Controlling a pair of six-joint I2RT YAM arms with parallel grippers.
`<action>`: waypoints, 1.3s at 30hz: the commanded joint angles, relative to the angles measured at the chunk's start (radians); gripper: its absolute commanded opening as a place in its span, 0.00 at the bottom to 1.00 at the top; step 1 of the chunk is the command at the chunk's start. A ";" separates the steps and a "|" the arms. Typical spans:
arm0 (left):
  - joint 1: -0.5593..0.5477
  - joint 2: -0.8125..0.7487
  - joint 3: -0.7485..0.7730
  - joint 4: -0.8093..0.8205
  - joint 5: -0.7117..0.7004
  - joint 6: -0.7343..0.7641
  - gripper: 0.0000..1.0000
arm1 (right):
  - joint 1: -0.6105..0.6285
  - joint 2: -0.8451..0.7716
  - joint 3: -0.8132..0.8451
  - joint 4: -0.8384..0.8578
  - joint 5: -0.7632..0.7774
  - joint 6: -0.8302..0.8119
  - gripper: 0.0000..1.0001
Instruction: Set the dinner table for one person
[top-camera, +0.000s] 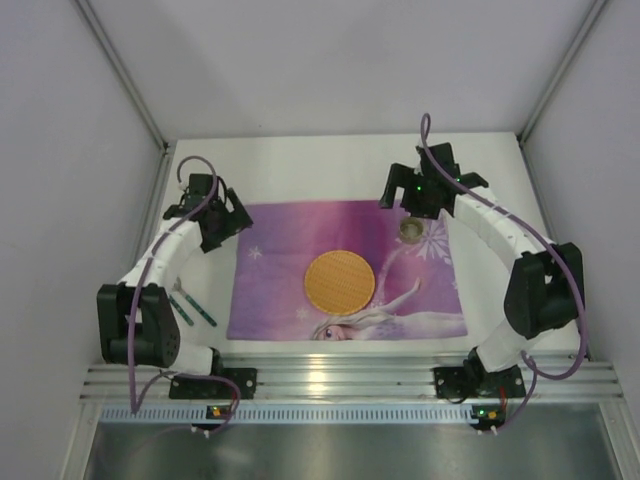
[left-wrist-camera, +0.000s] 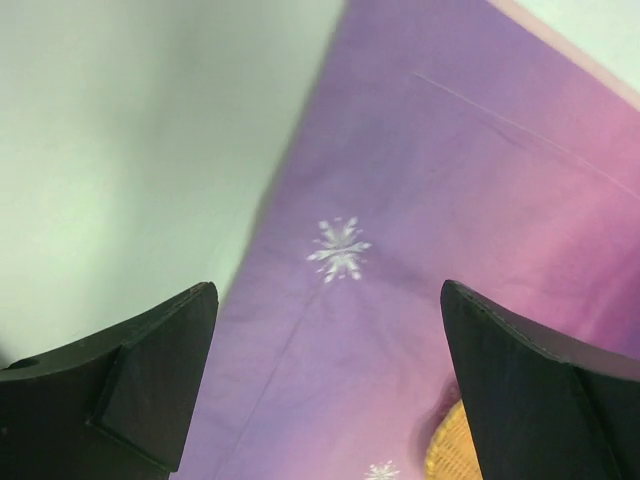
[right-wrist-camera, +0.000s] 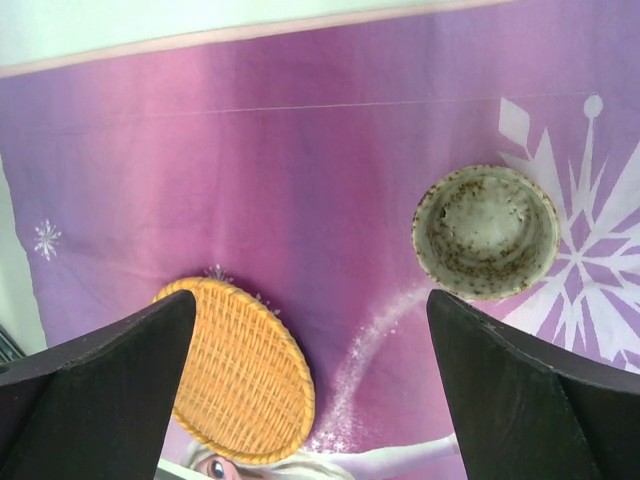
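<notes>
The white dinner table (top-camera: 330, 160) carries a purple placemat (top-camera: 350, 270) with a cartoon girl. A round orange woven plate (top-camera: 339, 280) lies at the mat's middle. A small speckled cup (top-camera: 411, 230) stands on the mat's far right. My left gripper (top-camera: 236, 222) is open and empty above the mat's far left corner; its view shows the mat (left-wrist-camera: 420, 200), bare table (left-wrist-camera: 120, 150) and the plate's edge (left-wrist-camera: 445, 455). My right gripper (top-camera: 408, 203) is open and empty above the mat just behind the cup (right-wrist-camera: 487, 232), with the plate (right-wrist-camera: 240, 370) below left in its view.
Cutlery with teal handles (top-camera: 193, 308) lies on the table left of the mat, beside the left arm's base. White walls close in the table at the back and both sides. A metal rail (top-camera: 330, 378) runs along the near edge.
</notes>
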 joint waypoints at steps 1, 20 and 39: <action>0.030 -0.059 -0.071 -0.150 -0.213 -0.003 0.98 | -0.011 -0.049 -0.033 0.033 -0.003 0.007 1.00; 0.272 -0.104 -0.211 -0.153 -0.256 -0.015 0.77 | -0.008 0.022 0.061 -0.072 0.011 -0.060 1.00; 0.407 0.028 -0.234 -0.063 -0.133 0.043 0.69 | -0.007 0.045 0.089 -0.101 0.037 -0.077 1.00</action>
